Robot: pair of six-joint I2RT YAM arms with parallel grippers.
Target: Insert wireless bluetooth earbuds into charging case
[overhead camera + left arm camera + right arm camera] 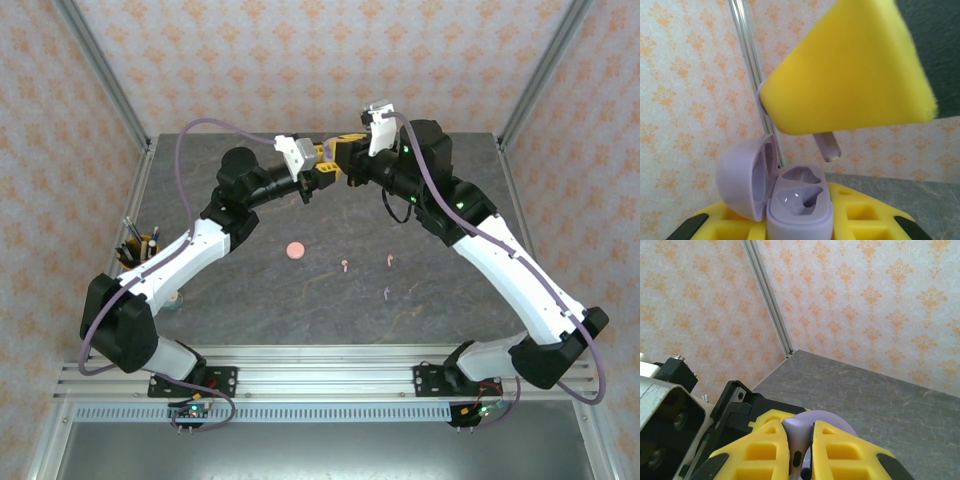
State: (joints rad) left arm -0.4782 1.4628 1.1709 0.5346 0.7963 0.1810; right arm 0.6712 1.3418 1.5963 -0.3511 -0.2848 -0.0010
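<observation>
My left gripper (316,175) is shut on an open lilac charging case (799,202), held in the air over the back of the table. The case's lid (742,177) is swung to the left and both its sockets are bare. My right gripper (800,440) is shut on a lilac earbud (799,432), whose stem (826,146) hangs just above the case. On the table lie two pale pink earbuds (345,265) (389,261) and another lilac earbud (387,293).
A round pink case (294,250) lies shut on the dark table (450,290), left of the loose earbuds. A cup of pens (138,250) stands at the left edge. Patterned walls and metal posts close in the back and sides.
</observation>
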